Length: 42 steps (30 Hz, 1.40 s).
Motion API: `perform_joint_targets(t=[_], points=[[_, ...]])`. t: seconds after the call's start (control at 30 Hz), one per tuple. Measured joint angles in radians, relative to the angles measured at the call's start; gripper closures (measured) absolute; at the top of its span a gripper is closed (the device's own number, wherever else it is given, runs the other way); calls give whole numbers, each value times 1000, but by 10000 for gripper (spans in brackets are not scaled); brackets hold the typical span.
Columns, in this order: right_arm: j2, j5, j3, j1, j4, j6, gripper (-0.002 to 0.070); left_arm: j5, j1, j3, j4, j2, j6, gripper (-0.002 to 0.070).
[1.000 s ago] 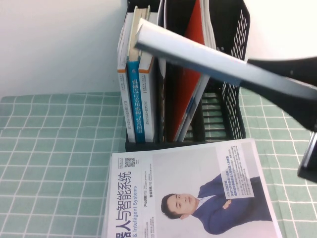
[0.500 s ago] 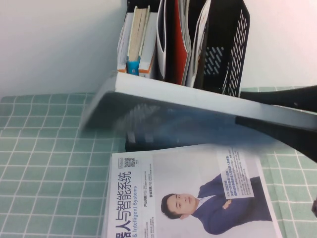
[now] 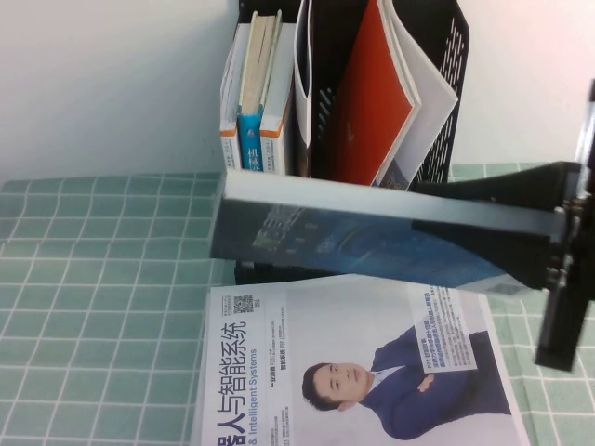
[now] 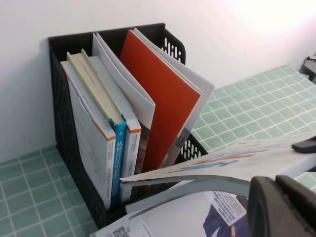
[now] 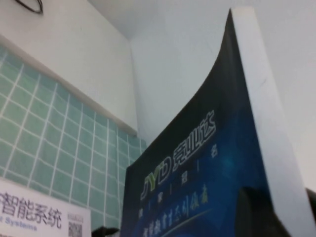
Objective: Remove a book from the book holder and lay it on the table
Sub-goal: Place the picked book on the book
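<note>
My right gripper (image 3: 437, 209) is shut on the book (image 3: 307, 232) and holds it nearly level in the air, in front of the book holder (image 3: 446, 56) and above the table (image 3: 93, 279). The high view shows the book's white edge and dark blue underside. The left wrist view shows its white top cover (image 4: 237, 158) with blue and red lettering. In the right wrist view the blue cover (image 5: 197, 163) fills much of the right half, with the right gripper (image 5: 284, 212) clamped on its edge. My left gripper (image 4: 281, 207) is shut and empty, higher than the held book.
A magazine with a man in a navy suit (image 3: 353, 372) lies flat on the table under the held book. A red-covered magazine (image 3: 372, 102) leans in the holder, and upright books (image 3: 256, 93) fill its left slot. A white wall stands behind.
The right gripper has swung the book down and left, from tilted across the holder to nearly level before it. The red magazine now leans over to the right.
</note>
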Motion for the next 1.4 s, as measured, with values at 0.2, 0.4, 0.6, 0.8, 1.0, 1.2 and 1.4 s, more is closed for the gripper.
perform_joint_targets(t=[0.2, 0.4, 0.6, 0.8, 1.0, 1.2, 1.4], points=[[143, 53, 0, 0, 61, -94, 546, -11, 0, 0, -9, 0, 0, 676], [213, 38, -2, 39, 6, -37, 546, -6, 0, 0, -17, 0, 0, 676], [214, 57, -1, 153, -231, 210, 546, 31, 0, 2, -18, 0, 1, 676], [214, 122, 62, 241, -254, 311, 546, 46, 0, 2, -21, 0, 2, 676], [256, 207, 130, 259, -228, 281, 546, 49, 0, 2, -21, 0, 2, 676], [334, 290, 135, 259, -13, 24, 546, 49, 0, 2, -21, 0, 2, 676], [389, 278, 135, 259, 148, -139, 546, 65, 0, 2, -23, 0, 2, 676]])
